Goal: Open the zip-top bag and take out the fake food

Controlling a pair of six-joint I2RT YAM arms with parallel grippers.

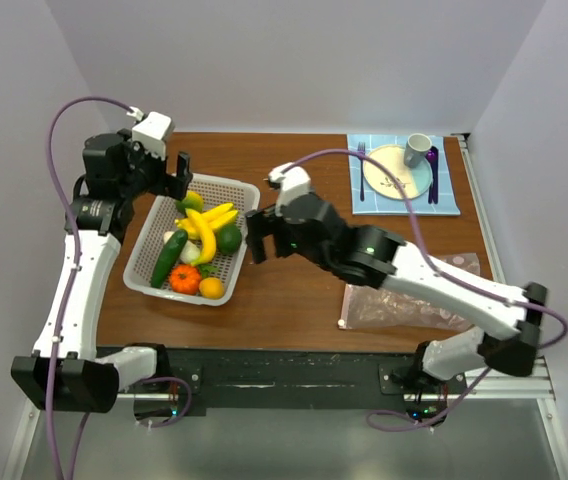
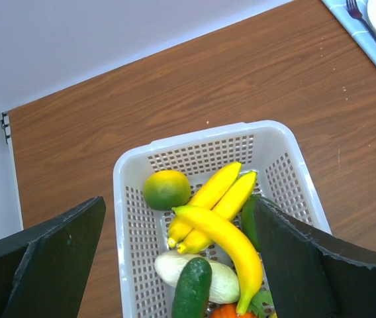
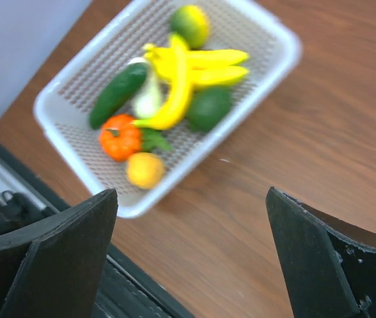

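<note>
Looking down from overhead, I find the clear, crinkly plastic zip-top bag [image 1: 369, 308] lying flat on the brown wooden table [image 1: 294, 290] near its front right edge, partly under my right forearm; neither wrist camera catches it. The same view takes in the yellow plate [image 1: 392, 172] on a blue checked mat [image 1: 449, 200] at the far right corner, of which my left wrist camera shows only a sliver. The bag looks crumpled and faintly pink. The small plastic fake food [image 1: 202, 240] sits well apart from it, piled in the white perforated plastic basket [image 1: 144, 272]: yellow bananas, a dark green cucumber, a white-green piece, an orange-red fruit, a lemon and round green fruit. My left wrist view shows these sharply, my right wrist view only blurred. My left gripper [image 2: 180, 202] hangs above the basket's far end, jaws spread wide, holding nothing. My right gripper [image 3: 191, 192] hovers beside the basket's right rim, equally wide apart, touching nothing.
</note>
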